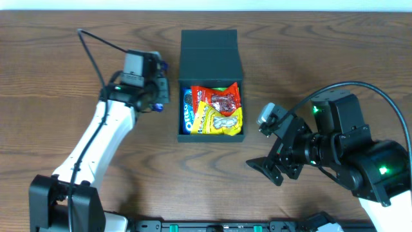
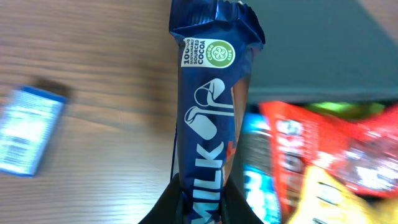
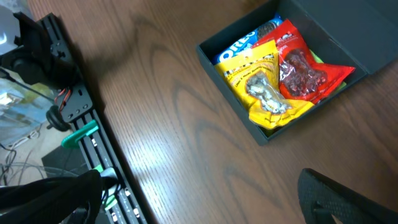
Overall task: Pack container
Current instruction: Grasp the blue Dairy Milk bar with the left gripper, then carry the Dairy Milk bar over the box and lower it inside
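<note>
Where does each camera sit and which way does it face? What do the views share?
Overhead: above the table, facing straight down; shows left arm, right arm and the container.
Left wrist: on the left arm, facing along the left gripper, which holds a blue chocolate bar.
Right wrist: on the right arm, facing obliquely down at the container; two dark fingers show.
Shared: all show the red packet.

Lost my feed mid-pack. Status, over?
Left gripper shut on milk bar, beside container. Right gripper open, empty. Container lid open, packets inside. Nothing blocking.
</note>
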`<state>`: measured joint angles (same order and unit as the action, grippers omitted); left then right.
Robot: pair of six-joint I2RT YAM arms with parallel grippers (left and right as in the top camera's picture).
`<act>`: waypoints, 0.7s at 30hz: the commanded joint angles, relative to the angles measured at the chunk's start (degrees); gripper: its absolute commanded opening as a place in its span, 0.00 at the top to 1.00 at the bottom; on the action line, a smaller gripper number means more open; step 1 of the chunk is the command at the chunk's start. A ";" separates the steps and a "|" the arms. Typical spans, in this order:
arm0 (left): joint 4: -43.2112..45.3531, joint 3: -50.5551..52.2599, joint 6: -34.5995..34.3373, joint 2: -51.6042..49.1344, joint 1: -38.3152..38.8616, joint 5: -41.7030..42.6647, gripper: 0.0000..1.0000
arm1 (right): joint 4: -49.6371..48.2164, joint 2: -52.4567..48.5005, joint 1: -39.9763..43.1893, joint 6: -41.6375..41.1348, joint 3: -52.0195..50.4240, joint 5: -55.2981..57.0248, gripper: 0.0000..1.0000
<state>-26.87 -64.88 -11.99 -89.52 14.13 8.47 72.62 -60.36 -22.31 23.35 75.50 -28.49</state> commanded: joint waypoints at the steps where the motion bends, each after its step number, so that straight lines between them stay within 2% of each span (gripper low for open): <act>1: -0.44 0.11 -6.58 -0.22 4.44 2.29 0.94 | 0.11 0.02 -0.22 -0.83 0.24 -0.22 0.01; 6: -0.33 0.11 -11.28 -0.37 10.32 1.84 0.94 | 0.11 0.02 -0.22 -0.83 0.24 -0.22 0.01; 9: -0.50 0.11 -11.45 -0.37 12.68 1.07 0.94 | 0.11 0.02 -0.22 -0.83 0.24 -0.22 0.01; 17: -2.84 0.11 -14.53 -0.37 13.66 -1.33 0.94 | 0.11 0.02 -0.22 -0.83 0.24 -0.22 0.01; 18: -3.04 0.11 -14.95 -0.37 13.66 -1.33 0.91 | 0.11 0.02 -0.22 -0.83 0.24 -0.22 0.01; 21: -3.13 0.11 -15.06 -0.37 13.66 -0.13 0.57 | 0.11 0.02 -0.22 -0.83 0.24 -0.22 0.01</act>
<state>-29.78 -64.88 -25.76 -89.62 27.86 8.45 72.62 -60.36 -22.31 23.33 75.50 -28.49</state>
